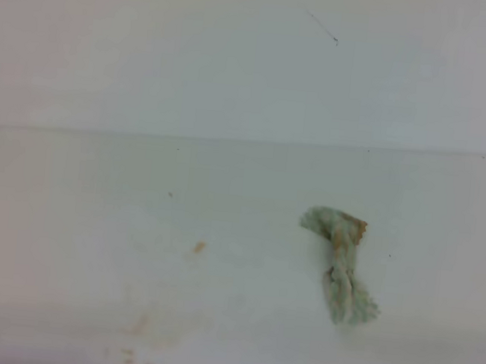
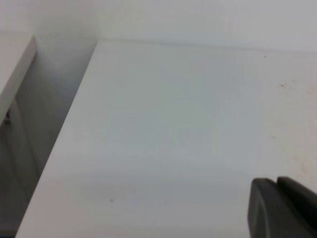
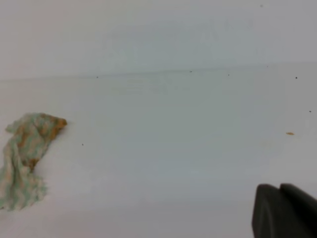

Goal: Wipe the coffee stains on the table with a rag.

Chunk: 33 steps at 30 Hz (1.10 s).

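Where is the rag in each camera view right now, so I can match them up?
Exterior high: the rag lies crumpled on the table, right of centre, its brown patch at the far end.
Left wrist: not in it; only bare table and a dark tool part at lower right.
Right wrist: at the left edge, brown patch at its top.
Shared landmark: the line where table meets wall.

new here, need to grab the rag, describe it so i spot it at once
On the plain white tabletop, look right of centre: a small crumpled pale green-and-white textured cloth lies alone there. Its orange-brown soiled patch at the far end marks it out from the flat tan coffee stains at the near left.
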Each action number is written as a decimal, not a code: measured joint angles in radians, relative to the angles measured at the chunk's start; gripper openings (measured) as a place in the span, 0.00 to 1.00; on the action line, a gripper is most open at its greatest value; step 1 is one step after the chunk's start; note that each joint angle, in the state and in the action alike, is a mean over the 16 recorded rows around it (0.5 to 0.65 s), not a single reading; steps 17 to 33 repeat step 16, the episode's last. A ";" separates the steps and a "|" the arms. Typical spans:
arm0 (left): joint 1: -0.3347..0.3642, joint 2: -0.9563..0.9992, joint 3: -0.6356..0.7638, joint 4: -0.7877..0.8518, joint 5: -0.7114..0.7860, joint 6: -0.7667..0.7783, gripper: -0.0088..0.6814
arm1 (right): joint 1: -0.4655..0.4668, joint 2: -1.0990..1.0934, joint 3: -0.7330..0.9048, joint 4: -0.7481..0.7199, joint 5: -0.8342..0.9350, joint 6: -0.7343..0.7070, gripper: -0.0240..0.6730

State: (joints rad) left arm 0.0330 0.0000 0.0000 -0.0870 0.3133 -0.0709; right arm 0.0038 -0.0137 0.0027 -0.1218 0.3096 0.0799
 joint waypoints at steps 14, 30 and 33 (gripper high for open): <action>0.000 -0.002 0.003 0.000 -0.001 0.000 0.01 | 0.000 0.001 0.000 0.000 0.000 0.000 0.03; 0.000 -0.003 0.004 0.000 -0.002 0.000 0.01 | 0.000 0.001 0.000 0.000 0.000 0.000 0.03; 0.000 -0.003 0.004 0.000 -0.002 0.000 0.01 | 0.000 0.001 0.000 0.000 0.000 0.000 0.03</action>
